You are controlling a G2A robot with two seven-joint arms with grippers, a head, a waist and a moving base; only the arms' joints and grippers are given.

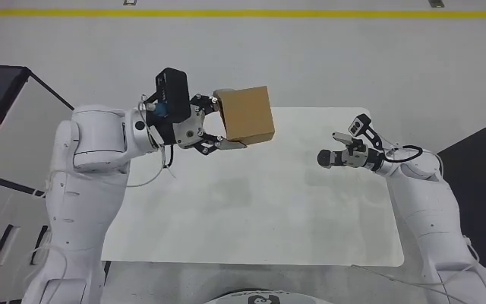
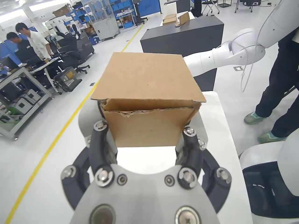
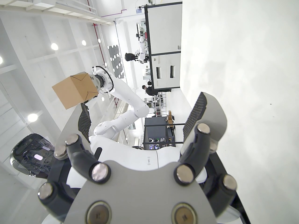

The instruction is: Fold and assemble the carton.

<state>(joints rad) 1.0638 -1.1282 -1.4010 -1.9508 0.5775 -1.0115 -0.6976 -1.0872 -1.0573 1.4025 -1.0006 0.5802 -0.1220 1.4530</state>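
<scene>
Brown carton in left gripper (right gripper empty)

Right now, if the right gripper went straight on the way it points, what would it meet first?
Probably the left gripper or the carton it holds. The right gripper, jaws open, points across the table toward them. Height is unclear, so it might pass under.

Left gripper holds carton over table, far left; right gripper over right
</scene>
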